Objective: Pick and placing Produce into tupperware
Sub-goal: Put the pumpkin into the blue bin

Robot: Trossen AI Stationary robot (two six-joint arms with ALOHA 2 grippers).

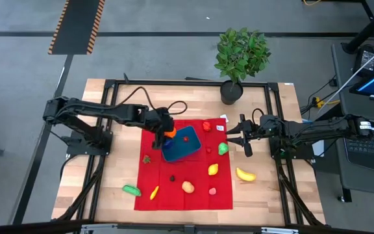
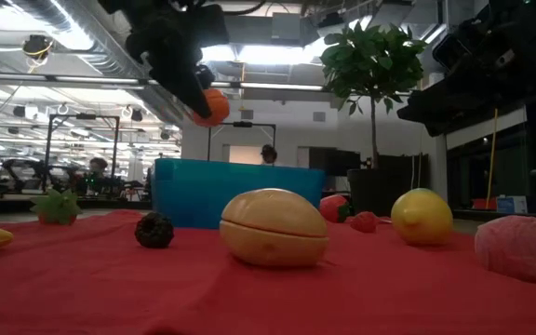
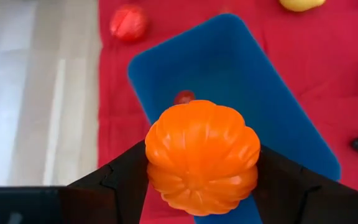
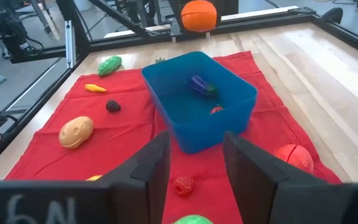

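An orange toy pumpkin [image 3: 202, 155] hangs in the air with my left gripper [image 1: 167, 132] shut on it, above the left end of the blue tupperware [image 1: 183, 145]. In the low view the pumpkin [image 2: 214, 107] is well above the tupperware's rim [image 2: 235, 167]. Inside the tupperware lie a dark eggplant [image 4: 202, 86] and a small red piece [image 4: 216, 109]. My right gripper [image 4: 194, 168] stands open to the right of the tupperware, above the red cloth's edge, with nothing between its fingers. Other produce lies scattered on the cloth. My left gripper pinches the pumpkin by two opposite sides [image 3: 157, 163] between its two fingers [image 3: 124, 182]. The fingers come slanting down from the table's left. The pumpkin is lifted clear, over the tupperware's left end.
On the red cloth [image 1: 200, 198] lie a potato [image 1: 187, 186], a lemon [image 1: 213, 169], a green piece [image 1: 223, 148], a red tomato [image 1: 206, 126] and a dark berry [image 1: 172, 177]. A banana [image 1: 245, 174] lies on the wood to the right. A potted plant [image 1: 239, 55] stands at the far edge.
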